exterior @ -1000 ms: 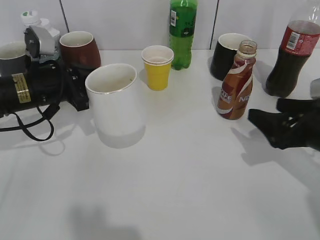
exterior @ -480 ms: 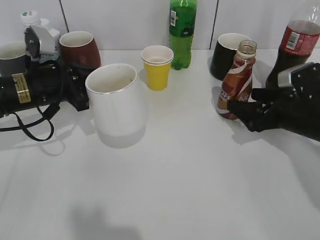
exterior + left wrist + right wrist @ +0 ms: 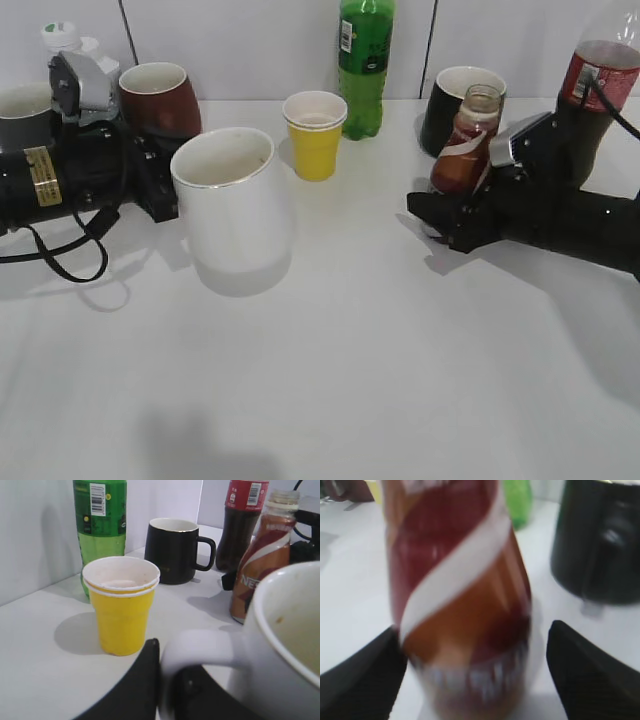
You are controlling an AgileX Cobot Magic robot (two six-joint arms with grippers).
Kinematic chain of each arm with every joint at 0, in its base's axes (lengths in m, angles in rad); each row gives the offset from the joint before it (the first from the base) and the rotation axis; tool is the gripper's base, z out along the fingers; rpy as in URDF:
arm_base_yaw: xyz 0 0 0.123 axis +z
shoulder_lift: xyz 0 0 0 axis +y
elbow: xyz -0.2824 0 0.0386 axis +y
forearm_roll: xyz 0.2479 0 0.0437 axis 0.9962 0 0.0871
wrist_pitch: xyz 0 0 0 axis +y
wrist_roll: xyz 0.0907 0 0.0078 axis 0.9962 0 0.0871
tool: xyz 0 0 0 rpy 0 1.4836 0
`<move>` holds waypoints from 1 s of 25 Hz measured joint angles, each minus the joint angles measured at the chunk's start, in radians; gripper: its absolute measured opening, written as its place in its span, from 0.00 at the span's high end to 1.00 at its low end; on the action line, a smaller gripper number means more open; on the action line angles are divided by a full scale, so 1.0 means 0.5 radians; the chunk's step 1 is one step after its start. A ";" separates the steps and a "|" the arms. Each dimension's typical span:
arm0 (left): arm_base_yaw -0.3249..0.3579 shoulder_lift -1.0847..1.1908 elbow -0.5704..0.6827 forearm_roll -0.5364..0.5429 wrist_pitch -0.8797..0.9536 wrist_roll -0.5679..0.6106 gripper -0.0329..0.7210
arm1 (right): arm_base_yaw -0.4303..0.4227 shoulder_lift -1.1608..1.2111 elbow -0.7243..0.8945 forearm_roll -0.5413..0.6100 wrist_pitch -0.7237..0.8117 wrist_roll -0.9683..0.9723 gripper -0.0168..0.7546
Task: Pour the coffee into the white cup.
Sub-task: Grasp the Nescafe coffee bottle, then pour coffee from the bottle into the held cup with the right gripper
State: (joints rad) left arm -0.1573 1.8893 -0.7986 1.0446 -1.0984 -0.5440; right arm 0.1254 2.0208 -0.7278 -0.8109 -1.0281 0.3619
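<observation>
Two fingers of our right gripper [image 3: 470,675] stand open astride the coffee bottle [image 3: 462,150], uncapped; closing off-centre could topple it. Farther left, our left gripper [image 3: 165,690] pinches the white cup [image 3: 232,195] by its handle.

Pretty tight around my right gripper [image 3: 440,212]: black mug [image 3: 455,105] just behind the coffee bottle [image 3: 462,150], cola bottle [image 3: 590,95] beside my arm. Between the bottle and the white cup [image 3: 232,195] the table [image 3: 350,330] is bare; only the yellow cup [image 3: 315,133] and green bottle [image 3: 365,60] stand further back.
</observation>
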 joint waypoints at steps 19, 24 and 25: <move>-0.189 0.000 -0.057 0.006 0.004 0.000 0.90 | 0.004 -0.508 0.007 -0.223 0.345 0.006 0.29; -0.344 0.002 -0.178 -0.007 0.014 0.000 0.90 | 0.004 -0.912 0.007 -0.234 0.595 -0.067 0.29; -0.385 0.002 -0.205 -0.015 0.027 -0.002 0.90 | 0.004 -0.983 0.007 -0.236 0.629 -0.112 0.29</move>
State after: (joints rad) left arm -0.3499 1.8901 -0.9012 1.0370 -1.0848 -0.5451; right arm 0.1272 1.5293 -0.7245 -0.9292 -0.7134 0.3056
